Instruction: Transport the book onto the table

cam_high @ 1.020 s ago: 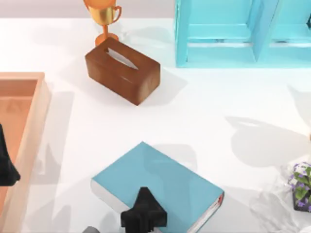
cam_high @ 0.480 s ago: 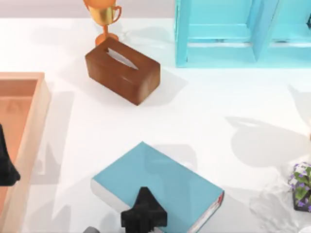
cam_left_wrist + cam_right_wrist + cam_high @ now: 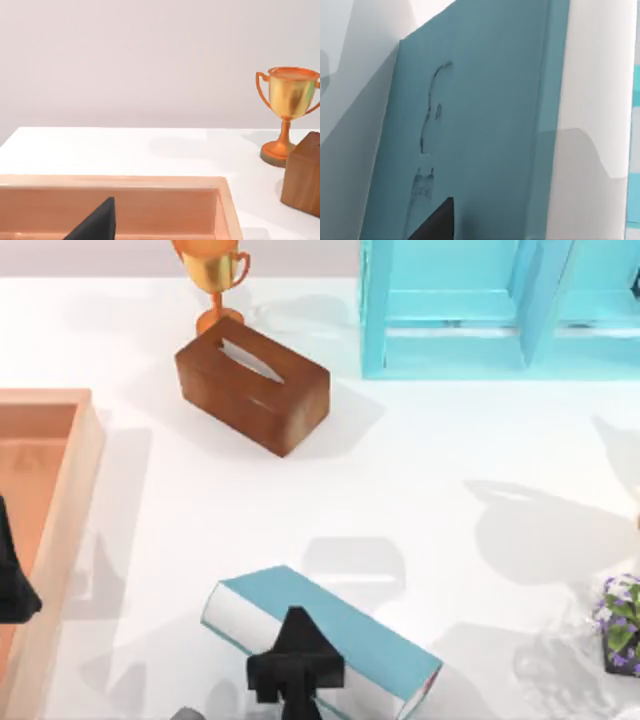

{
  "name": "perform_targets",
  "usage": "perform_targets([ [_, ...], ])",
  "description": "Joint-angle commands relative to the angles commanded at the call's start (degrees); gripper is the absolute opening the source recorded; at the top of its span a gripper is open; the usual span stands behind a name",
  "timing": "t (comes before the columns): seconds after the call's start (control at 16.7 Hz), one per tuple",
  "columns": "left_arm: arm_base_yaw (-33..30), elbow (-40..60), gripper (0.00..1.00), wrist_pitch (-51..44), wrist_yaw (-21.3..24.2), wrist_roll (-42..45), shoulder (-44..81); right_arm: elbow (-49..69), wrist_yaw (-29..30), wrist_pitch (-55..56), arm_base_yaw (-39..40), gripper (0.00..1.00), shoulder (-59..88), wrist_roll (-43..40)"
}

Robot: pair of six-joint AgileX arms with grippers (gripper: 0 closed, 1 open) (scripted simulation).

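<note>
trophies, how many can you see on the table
1. A single gold trophy stands at the far edge of the table, left of centre in the top view, just behind the brown tissue box. The left wrist view shows it too.

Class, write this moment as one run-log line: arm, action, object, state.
right gripper | gripping near edge | book tilted up off table | left gripper parked over wooden tray

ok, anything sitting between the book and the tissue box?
Nothing. In the top view, bare white table with shadows separates the book from the brown tissue box.
</note>
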Motion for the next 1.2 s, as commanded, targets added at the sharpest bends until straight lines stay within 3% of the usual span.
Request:
perform_targets([
  [0.48, 0.00, 0.00, 1.00, 0.00, 0.00, 0.00, 0.00, 0.04, -0.03, 0.05, 0.09, 1.00, 0.04, 0.12],
  [0.66, 0.00, 0.00, 1.00, 0.00, 0.00, 0.00, 0.00, 1.96, -0.09, -3.15, 3.22, 1.00, 0.82, 3.83],
  [0.9, 0.00, 0.00, 1.00, 0.00, 0.00, 0.00, 0.00, 8.32, -1.39, -14.52, 11.19, 1.00, 3.16, 16.68],
  [1.2, 0.00, 0.00, 1.00, 0.00, 0.00, 0.00, 0.00, 18.24, -4.28, -37.40, 20.13, 1.00, 7.63, 39.70],
])
